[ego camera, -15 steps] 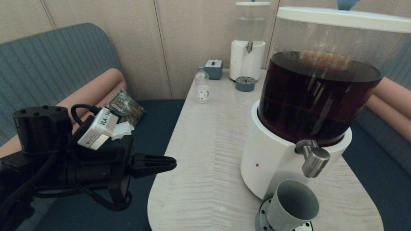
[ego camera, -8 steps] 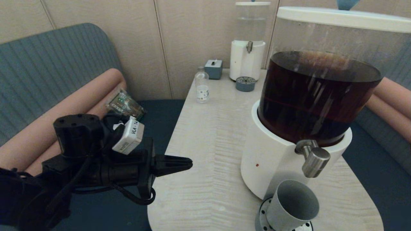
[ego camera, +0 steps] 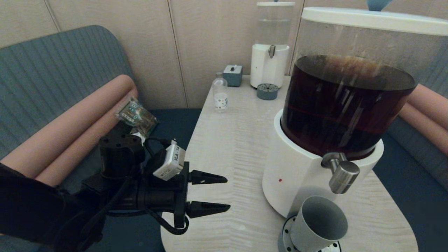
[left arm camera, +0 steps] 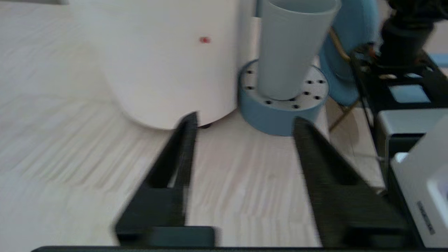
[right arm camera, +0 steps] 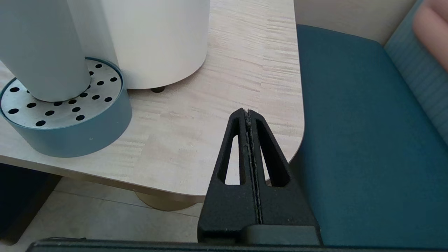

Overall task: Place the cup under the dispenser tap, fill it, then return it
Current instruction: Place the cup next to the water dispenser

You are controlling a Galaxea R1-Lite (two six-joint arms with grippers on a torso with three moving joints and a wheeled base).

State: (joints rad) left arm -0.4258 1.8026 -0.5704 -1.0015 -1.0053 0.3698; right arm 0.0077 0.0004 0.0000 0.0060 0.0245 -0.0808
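The grey cup (ego camera: 316,224) stands upright on a round perforated drip tray (ego camera: 285,238), directly below the brushed-steel dispenser tap (ego camera: 341,171) of the large dispenser (ego camera: 294,175) with dark brown liquid. The cup's inside looks grey, with no liquid showing. My left gripper (ego camera: 227,194) hovers open over the table's left front edge, pointing at the cup from well to its left. In the left wrist view the left gripper (left arm camera: 245,120) holds nothing, and the cup (left arm camera: 294,45) and tray (left arm camera: 276,115) lie ahead. My right gripper (right arm camera: 246,112) is shut and empty by the table's right front corner, near the cup (right arm camera: 42,45).
At the back of the table (ego camera: 227,147) stand a small clear bottle (ego camera: 220,95), a grey box (ego camera: 232,75), a smaller clear-liquid dispenser (ego camera: 269,66) and its small tray (ego camera: 267,91). A packet (ego camera: 136,115) lies on the blue bench on the left. Blue seat cushion (right arm camera: 350,140) borders the right.
My left gripper has moved right, from over the bench to over the table's front left edge, and its fingers have gone from shut to open. The cup has not moved.
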